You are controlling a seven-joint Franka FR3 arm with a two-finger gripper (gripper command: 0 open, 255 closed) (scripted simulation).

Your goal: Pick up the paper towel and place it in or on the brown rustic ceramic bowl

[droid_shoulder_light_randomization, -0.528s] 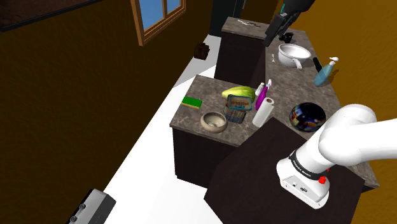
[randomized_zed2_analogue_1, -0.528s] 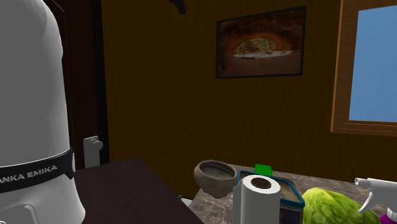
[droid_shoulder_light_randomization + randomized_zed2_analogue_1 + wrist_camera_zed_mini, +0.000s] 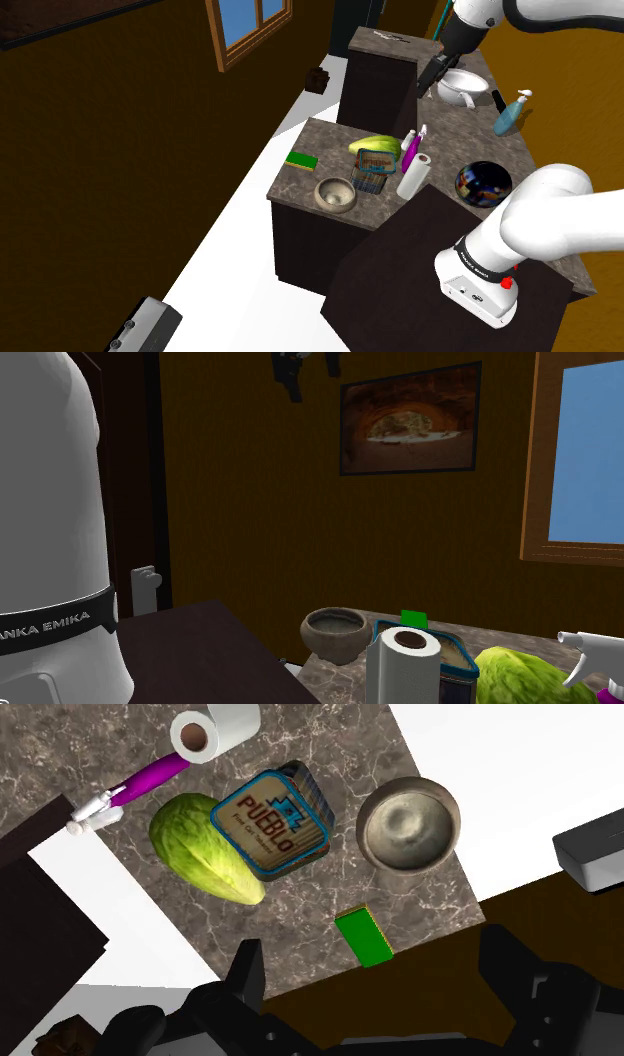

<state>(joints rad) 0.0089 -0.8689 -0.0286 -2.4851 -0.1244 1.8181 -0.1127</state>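
Note:
The white paper towel roll (image 3: 413, 176) stands upright on the marble counter (image 3: 300, 185) near the stand; I also see the roll (image 3: 405, 662) (image 3: 213, 729) in the other two views. The brown bowl (image 3: 335, 192) (image 3: 335, 629) (image 3: 408, 824) sits at the counter's front corner, a tin's width from the roll. My gripper (image 3: 428, 82) (image 3: 300, 374) hangs high above the counter, far from both. In the wrist view the gripper (image 3: 370, 974) is open, its fingers wide apart with nothing between them.
Near roll and bowl lie a blue PUEBLO tin (image 3: 272, 819), a green lettuce (image 3: 205, 849) and a purple spray bottle (image 3: 140, 782). A green sponge (image 3: 363, 936) lies by the counter edge. Behind are a white basin (image 3: 462, 85), a blue bottle (image 3: 512, 112) and a dark patterned bowl (image 3: 483, 183).
The gripper has come down a little, showing more in the second exterior view. The bowl has tipped from slightly tilted to level. The roll has not moved.

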